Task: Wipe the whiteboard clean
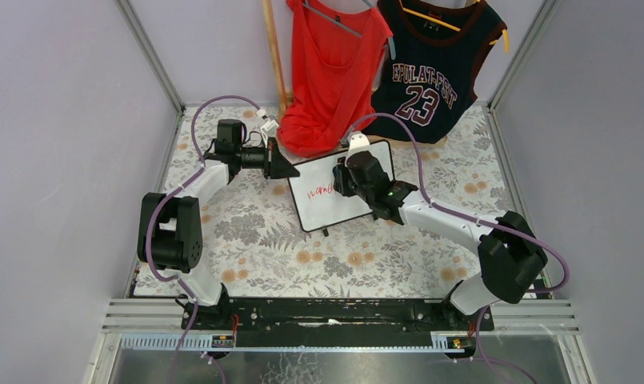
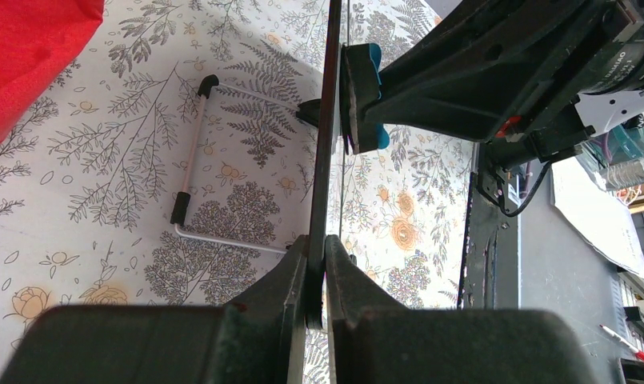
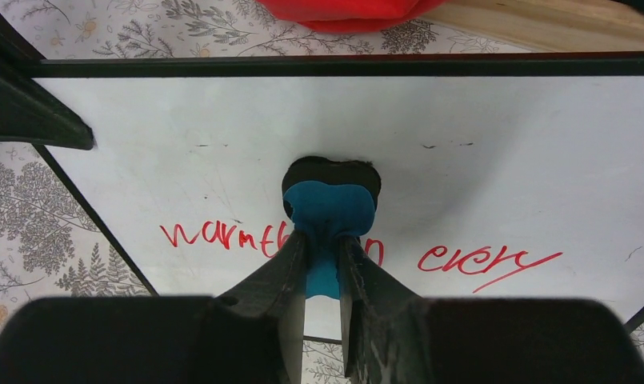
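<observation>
The whiteboard (image 1: 334, 200) is a small white board with a thin black frame, standing tilted in the middle of the table. Red handwriting (image 3: 222, 236) runs across it. My left gripper (image 1: 290, 166) is shut on the board's left edge; in the left wrist view (image 2: 317, 244) that edge (image 2: 325, 160) shows end-on between my jaws. My right gripper (image 3: 324, 240) is shut on the blue eraser (image 3: 328, 210) and presses its dark felt face against the board (image 3: 494, 152), over the middle of the writing. The eraser also shows in the left wrist view (image 2: 365, 96).
A red top (image 1: 330, 72) and a dark "23" jersey (image 1: 430, 72) hang at the back, the red one draping onto the table behind the board. A wooden stick (image 1: 275, 56) leans beside them. The board's wire stand (image 2: 192, 172) rests on the floral tablecloth (image 1: 254, 232).
</observation>
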You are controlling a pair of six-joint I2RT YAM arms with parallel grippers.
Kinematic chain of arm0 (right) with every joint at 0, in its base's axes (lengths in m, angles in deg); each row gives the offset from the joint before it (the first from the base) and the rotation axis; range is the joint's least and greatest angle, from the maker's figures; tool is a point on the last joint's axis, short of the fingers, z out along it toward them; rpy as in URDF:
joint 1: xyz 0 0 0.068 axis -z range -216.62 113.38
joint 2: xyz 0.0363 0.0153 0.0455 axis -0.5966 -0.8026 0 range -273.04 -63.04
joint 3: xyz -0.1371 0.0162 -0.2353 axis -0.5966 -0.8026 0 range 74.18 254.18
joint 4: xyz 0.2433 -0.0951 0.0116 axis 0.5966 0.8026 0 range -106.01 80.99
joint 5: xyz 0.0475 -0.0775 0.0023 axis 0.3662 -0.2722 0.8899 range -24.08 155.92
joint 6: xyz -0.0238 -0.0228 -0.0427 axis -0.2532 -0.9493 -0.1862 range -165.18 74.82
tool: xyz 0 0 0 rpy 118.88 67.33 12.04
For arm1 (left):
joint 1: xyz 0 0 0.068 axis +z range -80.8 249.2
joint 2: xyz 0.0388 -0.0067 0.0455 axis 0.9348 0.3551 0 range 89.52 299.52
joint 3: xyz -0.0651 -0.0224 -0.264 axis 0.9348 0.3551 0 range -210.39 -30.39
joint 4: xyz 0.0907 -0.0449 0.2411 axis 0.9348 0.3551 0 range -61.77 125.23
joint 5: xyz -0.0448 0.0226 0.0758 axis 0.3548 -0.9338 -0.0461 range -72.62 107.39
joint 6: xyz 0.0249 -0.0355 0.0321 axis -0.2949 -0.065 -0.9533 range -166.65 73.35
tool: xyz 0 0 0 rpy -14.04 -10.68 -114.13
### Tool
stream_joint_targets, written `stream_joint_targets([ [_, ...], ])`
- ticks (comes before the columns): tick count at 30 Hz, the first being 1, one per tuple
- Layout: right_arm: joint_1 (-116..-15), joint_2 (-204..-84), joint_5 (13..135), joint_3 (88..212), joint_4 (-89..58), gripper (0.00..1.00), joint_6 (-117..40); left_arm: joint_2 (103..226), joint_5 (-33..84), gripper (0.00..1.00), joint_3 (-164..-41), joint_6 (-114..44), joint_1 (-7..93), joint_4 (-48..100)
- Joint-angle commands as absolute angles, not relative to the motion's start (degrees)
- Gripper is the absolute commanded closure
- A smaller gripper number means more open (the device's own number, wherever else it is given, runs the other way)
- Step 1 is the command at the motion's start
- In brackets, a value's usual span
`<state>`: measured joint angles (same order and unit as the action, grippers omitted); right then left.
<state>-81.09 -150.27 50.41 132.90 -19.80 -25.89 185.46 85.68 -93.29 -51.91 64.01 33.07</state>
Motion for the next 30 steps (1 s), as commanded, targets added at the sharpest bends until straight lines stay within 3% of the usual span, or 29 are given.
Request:
stream_joint_targets([
  [1,-81.9,-151.2,49.6,134.9,-22.9,1.0,-24.3,186.3,81.7,1.0,-92.4,-55.0,63.9,35.2],
  [21,-72.8,-142.1,37.7,124.1,-18.8,1.0,-31.2,185.9,81.7,1.0,-93.3,-56.8,63.9,38.1],
  [30,-74.5,-143.5,43.5,126.4,-18.6,1.0,-28.1,185.9,81.9,1.0,-93.0,-57.0,63.9,38.1],
])
